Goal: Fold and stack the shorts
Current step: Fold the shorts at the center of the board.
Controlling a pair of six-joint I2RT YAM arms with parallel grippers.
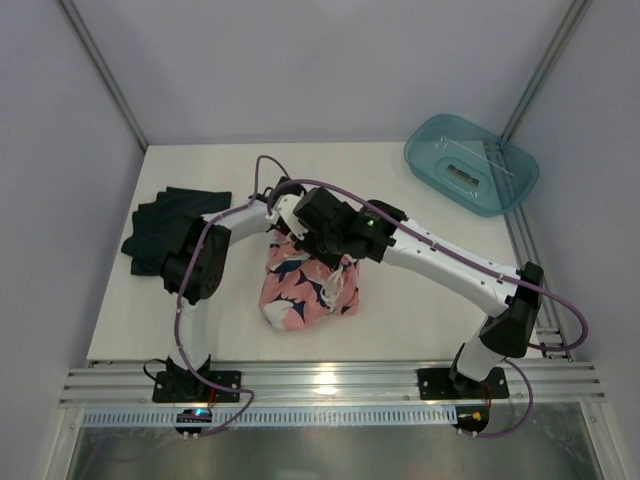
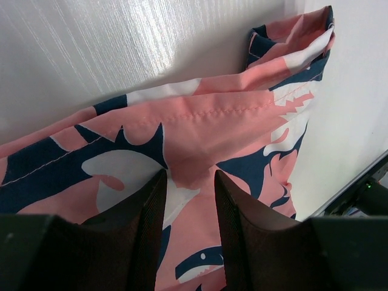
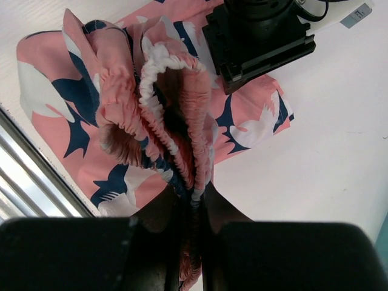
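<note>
The salmon pink shorts (image 1: 300, 292) with navy and white shapes lie bunched at the table's middle. My right gripper (image 3: 194, 191) is shut on their gathered elastic waistband (image 3: 170, 79), which stands up in ruffles from the jaws. My left gripper (image 2: 189, 176) is at the shorts' far edge, its fingers (image 2: 151, 212) parted over the pink cloth, with the stitched hem (image 2: 200, 115) stretching away from them. In the top view both grippers, left (image 1: 285, 222) and right (image 1: 322, 258), meet over this pair. The plain dark shorts (image 1: 165, 232) lie folded at the left, untouched.
A translucent teal tub (image 1: 470, 162) stands at the back right corner. The left arm's elbow (image 1: 192, 268) hangs beside the dark shorts. An aluminium rail (image 1: 330, 382) runs along the table's near edge, close to the pink shorts.
</note>
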